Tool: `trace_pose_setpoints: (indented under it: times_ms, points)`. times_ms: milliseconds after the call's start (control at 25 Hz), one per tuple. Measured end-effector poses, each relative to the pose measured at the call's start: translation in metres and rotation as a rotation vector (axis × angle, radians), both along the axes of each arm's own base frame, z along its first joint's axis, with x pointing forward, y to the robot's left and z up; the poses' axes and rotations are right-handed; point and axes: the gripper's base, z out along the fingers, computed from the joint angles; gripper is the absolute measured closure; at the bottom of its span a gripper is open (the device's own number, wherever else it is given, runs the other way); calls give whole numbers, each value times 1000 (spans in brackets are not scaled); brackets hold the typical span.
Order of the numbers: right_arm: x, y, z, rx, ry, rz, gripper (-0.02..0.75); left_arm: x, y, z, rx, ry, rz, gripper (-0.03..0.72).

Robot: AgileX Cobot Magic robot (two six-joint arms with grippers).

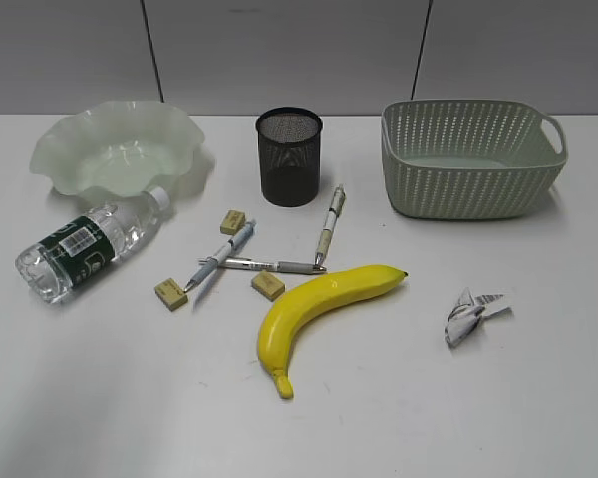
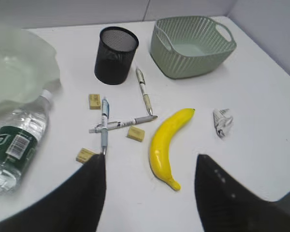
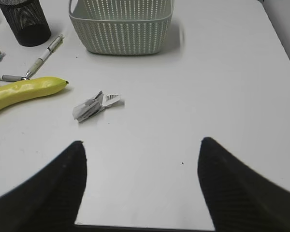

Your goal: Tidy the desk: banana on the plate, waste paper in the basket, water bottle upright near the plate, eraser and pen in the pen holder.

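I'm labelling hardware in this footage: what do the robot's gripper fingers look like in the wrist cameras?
Only the fingers show. The left gripper has two broad black fingers with rounded tips and a matte, slightly grainy surface. The right gripper has the same: two wide black fingers, finely textured. No cables, markings or arm links are visible, and the exterior view shows neither arm.

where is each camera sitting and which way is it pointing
Exterior view: in front of the desk, looking down at a slant toward the back wall; no robot part shows.
Left wrist view: above the near edge, facing the banana and pens; both dark fingers of the open left gripper show.
Right wrist view: over the near right side, facing the waste paper and basket; the open right gripper shows.
All three share the banana, basket and waste paper.
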Motion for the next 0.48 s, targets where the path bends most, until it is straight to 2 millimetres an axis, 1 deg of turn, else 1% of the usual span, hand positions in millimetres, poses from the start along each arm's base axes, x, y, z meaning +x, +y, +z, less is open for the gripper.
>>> trace_pose_setpoints:
  times_ms: [120, 240, 360, 480]
  points:
    - [0, 0, 0, 0, 0, 0, 174, 43, -7, -6, -7, 123, -47, 251]
    - [0, 0, 0, 1, 0, 0, 174, 75, -19, -14, 11, 227, -117, 251]
    - [0, 0, 0, 1, 0, 0, 174, 104, -40, -26, 42, 316, -204, 251]
    - [0, 0, 0, 1, 0, 0, 174, 126, -71, -41, 94, 365, -297, 251]
